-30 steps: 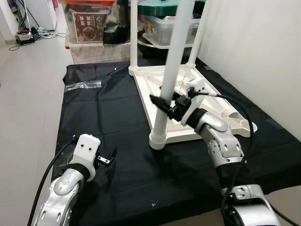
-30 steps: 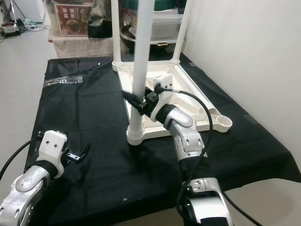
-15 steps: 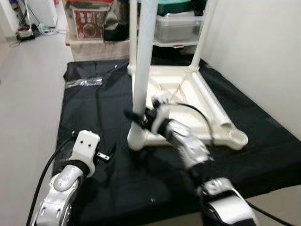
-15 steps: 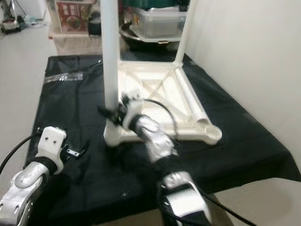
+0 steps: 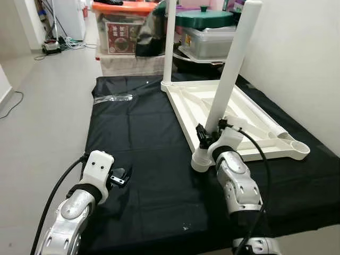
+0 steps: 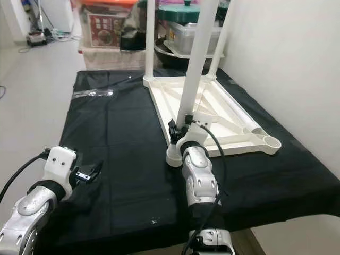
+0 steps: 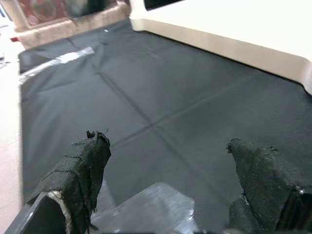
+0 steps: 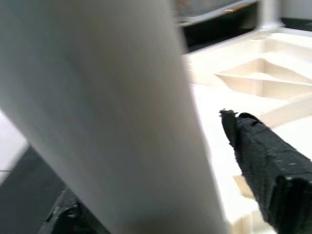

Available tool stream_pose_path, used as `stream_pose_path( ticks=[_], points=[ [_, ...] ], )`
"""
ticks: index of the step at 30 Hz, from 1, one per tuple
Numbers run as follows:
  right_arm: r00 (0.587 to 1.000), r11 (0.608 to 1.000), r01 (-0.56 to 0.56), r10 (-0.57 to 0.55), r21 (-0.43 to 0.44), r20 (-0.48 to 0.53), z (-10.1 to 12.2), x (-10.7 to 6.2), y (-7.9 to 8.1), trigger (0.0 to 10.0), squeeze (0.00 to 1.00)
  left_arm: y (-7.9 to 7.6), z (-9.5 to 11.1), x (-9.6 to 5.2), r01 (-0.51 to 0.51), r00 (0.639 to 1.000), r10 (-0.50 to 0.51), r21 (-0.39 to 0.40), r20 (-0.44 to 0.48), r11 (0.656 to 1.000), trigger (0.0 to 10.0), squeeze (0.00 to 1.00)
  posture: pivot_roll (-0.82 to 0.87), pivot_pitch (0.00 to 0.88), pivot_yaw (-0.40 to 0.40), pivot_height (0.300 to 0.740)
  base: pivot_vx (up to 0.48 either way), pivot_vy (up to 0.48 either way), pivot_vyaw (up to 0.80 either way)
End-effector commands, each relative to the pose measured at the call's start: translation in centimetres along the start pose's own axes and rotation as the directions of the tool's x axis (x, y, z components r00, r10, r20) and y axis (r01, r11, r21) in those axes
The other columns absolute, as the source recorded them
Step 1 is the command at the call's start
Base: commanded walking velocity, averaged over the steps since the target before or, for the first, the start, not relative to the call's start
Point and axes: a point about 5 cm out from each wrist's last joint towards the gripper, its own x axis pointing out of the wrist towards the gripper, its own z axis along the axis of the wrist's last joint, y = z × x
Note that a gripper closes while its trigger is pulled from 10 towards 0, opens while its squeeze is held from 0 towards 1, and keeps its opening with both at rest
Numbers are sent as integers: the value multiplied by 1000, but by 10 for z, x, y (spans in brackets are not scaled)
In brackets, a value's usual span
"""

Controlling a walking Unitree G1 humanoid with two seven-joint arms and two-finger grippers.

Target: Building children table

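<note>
**White leg seating in upturned tabletop corner**

White plastic leg (image 5: pixel 227 85) sits between the right claw's open fingers, low down, just above its socket on the upturned tabletop (image 5: pixel 249 123). Advice: press straight along the leg, correcting its lean. Left claw (image 7: pixel 165 175) hovers wide open over black cloth (image 5: pixel 138 138). Wall close beyond the right claw; open cloth toward the left claw.

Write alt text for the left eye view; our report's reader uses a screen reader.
The right gripper is open around a white table leg near its socket in an upturned white tabletop lying on a black sheet. The left gripper hovers open over the sheet, away from the table.
</note>
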Motion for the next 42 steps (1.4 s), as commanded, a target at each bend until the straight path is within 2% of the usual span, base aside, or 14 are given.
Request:
stream_pose_path(
  ticks=[1,2,10,18,20,22,23,25,30,31,32,36,37,42],
  points=[
    [999,999,-32,32,17,15,3,2,4,10000,1000,-2,-2,1,12,1000,-12,2,-7,1000,10000,0,35,0,-73,740,0,0,0],
    [997,998,-65,65,21,-33,8,15,9,10000,0,0,-4,0,3,1000,-3,2,-11,1000,10000,0,37,0,-81,740,0,0,0],
    [964,989,117,-91,91,-248,3,31,-16,10000,0,1,-6,-2,-15,1000,15,1,-15,1000,10000,0,40,0,-85,740,0,0,0],
    [985,972,-127,146,196,-87,21,29,-2,10000,0,1,-5,-2,-16,1000,16,5,-13,1000,10000,0,40,0,-85,740,0,0,0],
    [903,889,-429,426,158,51,41,25,16,10000,0,1,-5,-1,-5,1000,5,9,-11,1000,10000,0,35,0,-72,740,0,0,0],
    [720,722,-692,685,25,111,58,20,30,10000,0,0,-4,2,8,1000,-8,14,-8,1000,10000,0,33,0,-67,740,0,0,0],
    [720,722,-692,685,25,111,58,20,30,10000,0,0,-4,2,8,1000,-8,14,-8,1000,10000,0,33,0,-67,740,0,0,0],
    [595,599,-798,800,-67,71,61,19,33,10000,0,0,-3,3,12,1000,-12,16,-3,1000,10000,0,39,0,-74,740,0,0,0],
    [561,562,-822,827,-88,42,59,19,33,10000,0,0,-2,4,12,1000,-12,15,-1,1000,10000,0,39,0,-74,740,0,0,0],
    [523,520,-848,852,-102,2,56,20,34,10000,0,0,-2,4,11,1000,-11,17,0,1000,10000,0,47,0,-82,740,0,0,0],
    [409,400,-909,910,-118,-70,47,15,41,10000,0,0,-2,2,8,1000,-8,16,0,1000,10000,0,64,0,-99,740,0,0,0],
    [326,313,-942,938,-120,-117,41,11,45,10000,0,0,-3,1,5,1000,-5,16,0,1000,10000,0,64,0,-99,740,0,0,0],
    [260,243,-963,953,-118,-156,34,8,53,10000,0,0,-3,0,4,1000,-4,14,-2,1000,10000,0,66,0,-97,740,0,0,0],
    [231,209,-969,954,-129,-188,21,8,69,10000,0,-1,-3,0,7,1000,-7,13,-2,1000,10000,0,80,0,-99,740,0,0,0]
  ],
)
